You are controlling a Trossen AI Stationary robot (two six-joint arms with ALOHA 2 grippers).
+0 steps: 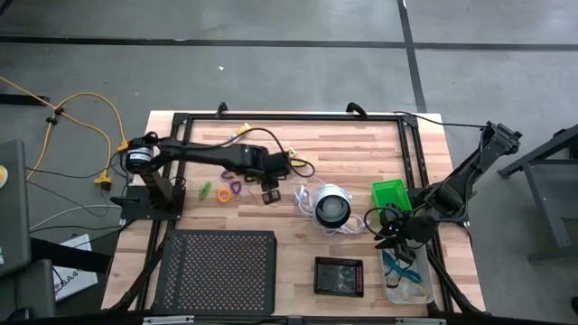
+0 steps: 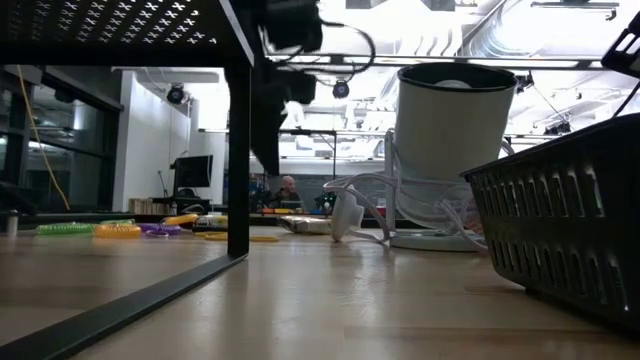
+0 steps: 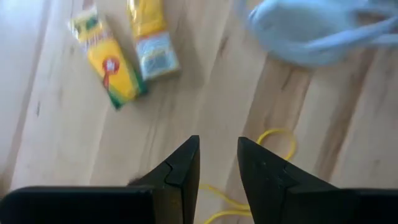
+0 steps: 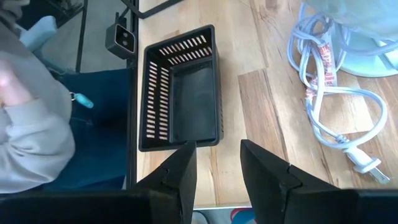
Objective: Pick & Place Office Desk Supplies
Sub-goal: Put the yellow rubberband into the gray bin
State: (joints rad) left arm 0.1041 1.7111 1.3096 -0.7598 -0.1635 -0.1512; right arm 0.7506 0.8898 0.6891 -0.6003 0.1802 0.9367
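Note:
Two finger-sized yellow-and-white packs [image 3: 109,59] [image 3: 152,37] lie flat on the wooden table, just ahead of my left gripper [image 3: 217,162]. That gripper hovers over the table's middle [image 1: 271,181], pointing steeply down, open, with nothing between its fingers. A thin yellow loop [image 3: 277,142] lies on the wood beside its fingertips. Green [image 1: 206,190], purple [image 1: 231,188] and orange [image 1: 223,195] loops lie to the left of the packs. My right gripper [image 4: 217,168] waits open above the table's right side [image 1: 397,230], by the clear tray's [image 4: 180,93] far edge.
A round white-and-black object [image 1: 332,208] with a coiled white cord [image 4: 329,106] stands right of the packs. A green tray [image 1: 390,192], a black tray [image 1: 339,275] and a clear tray [image 1: 406,282] sit at the right. A perforated black panel [image 1: 217,271] covers the near left. A person [image 4: 31,118] is beyond the table's edge.

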